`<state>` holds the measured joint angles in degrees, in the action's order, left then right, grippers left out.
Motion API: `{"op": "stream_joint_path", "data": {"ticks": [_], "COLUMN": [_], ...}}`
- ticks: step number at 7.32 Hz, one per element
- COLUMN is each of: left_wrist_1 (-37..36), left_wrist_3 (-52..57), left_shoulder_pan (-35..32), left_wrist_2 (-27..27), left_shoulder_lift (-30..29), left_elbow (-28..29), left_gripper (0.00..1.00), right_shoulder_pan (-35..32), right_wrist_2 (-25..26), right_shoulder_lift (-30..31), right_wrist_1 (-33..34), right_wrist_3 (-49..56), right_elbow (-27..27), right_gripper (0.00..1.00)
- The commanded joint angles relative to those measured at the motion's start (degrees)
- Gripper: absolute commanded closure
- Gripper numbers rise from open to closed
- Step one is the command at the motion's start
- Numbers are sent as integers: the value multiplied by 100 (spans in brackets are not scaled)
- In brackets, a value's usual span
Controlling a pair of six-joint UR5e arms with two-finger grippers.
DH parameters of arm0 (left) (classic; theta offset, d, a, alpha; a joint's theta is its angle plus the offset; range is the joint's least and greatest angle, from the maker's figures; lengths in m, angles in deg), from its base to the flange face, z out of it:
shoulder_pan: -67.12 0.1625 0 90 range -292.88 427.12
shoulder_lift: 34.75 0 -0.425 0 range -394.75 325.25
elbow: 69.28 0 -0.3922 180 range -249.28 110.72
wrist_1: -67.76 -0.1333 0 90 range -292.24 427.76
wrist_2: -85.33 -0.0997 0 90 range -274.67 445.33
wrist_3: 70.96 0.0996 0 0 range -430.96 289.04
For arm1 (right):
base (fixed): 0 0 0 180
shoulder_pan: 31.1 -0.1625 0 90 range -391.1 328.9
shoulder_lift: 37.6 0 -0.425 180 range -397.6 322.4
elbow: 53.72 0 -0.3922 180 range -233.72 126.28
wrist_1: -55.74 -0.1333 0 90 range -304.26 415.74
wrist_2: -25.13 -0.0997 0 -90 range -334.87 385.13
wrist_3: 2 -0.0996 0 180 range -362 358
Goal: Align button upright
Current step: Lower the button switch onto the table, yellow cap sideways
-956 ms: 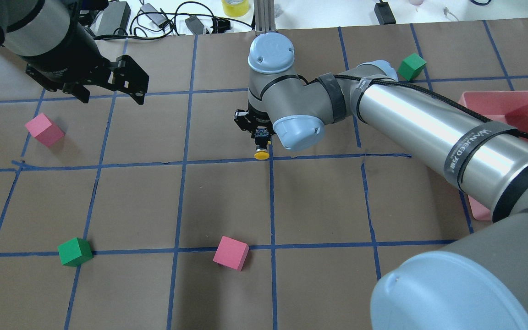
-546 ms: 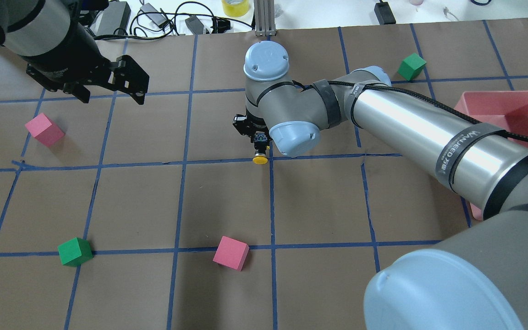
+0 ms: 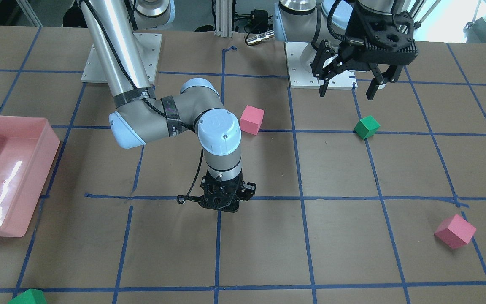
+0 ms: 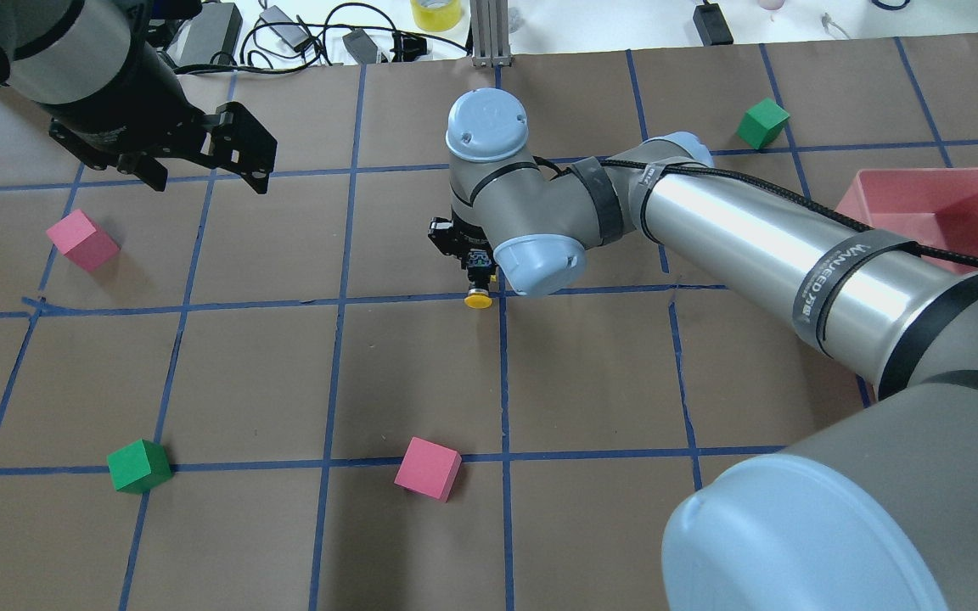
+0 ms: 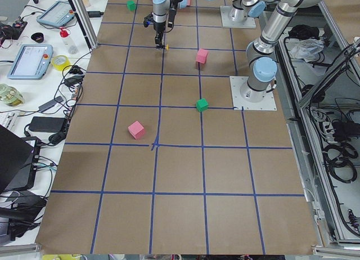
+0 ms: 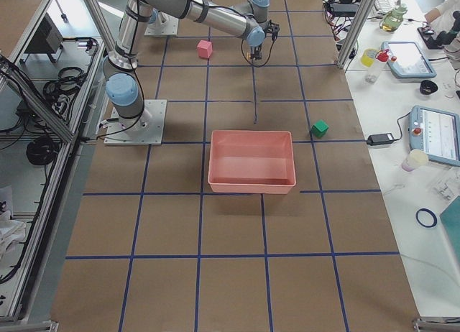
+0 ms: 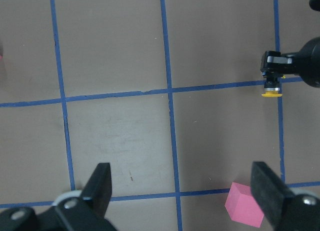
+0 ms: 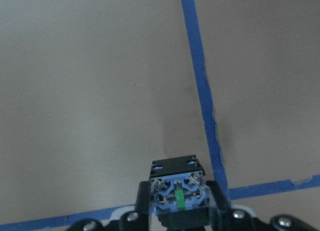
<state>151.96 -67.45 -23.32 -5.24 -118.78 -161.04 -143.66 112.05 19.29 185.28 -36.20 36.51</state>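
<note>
The button (image 4: 478,299) hangs from my right gripper (image 4: 474,265) with its yellow cap pointing down, just above the brown paper by a blue tape crossing. In the right wrist view its contact block (image 8: 178,193) faces the camera, clamped between the fingers. The left wrist view shows the cap (image 7: 271,94) below the black gripper. In the front-facing view the right gripper (image 3: 222,202) hides the button. My left gripper (image 4: 205,178) is open and empty, raised over the far left of the table, also seen in the front-facing view (image 3: 348,86).
Pink cubes (image 4: 81,240) (image 4: 428,468) and green cubes (image 4: 139,466) (image 4: 762,122) lie scattered on the paper. A pink bin (image 4: 947,204) stands at the right, partly under my right arm. Cables and tape sit beyond the table's far edge.
My right arm has shifted slightly left and lowered the button, so the yellow cap sits closer to the paper. The left arm has not moved.
</note>
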Motion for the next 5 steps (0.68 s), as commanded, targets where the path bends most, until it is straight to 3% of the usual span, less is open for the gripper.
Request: {"op": "stream_joint_path", "data": {"ticks": [1, 5], "left_wrist_1": [0, 0], "left_wrist_3": [0, 0], "left_shoulder_pan": [0, 0], "left_wrist_2": [-4, 14], "left_shoulder_lift": [0, 17], "left_elbow": [0, 9], "left_gripper": [0, 0], "right_shoulder_pan": [-2, -2], "right_wrist_2": [9, 79], "right_shoulder_lift": [-12, -21], "right_wrist_1": [10, 71], "right_wrist_3": [10, 19], "right_elbow": [30, 153], "right_gripper": [100, 100]}}
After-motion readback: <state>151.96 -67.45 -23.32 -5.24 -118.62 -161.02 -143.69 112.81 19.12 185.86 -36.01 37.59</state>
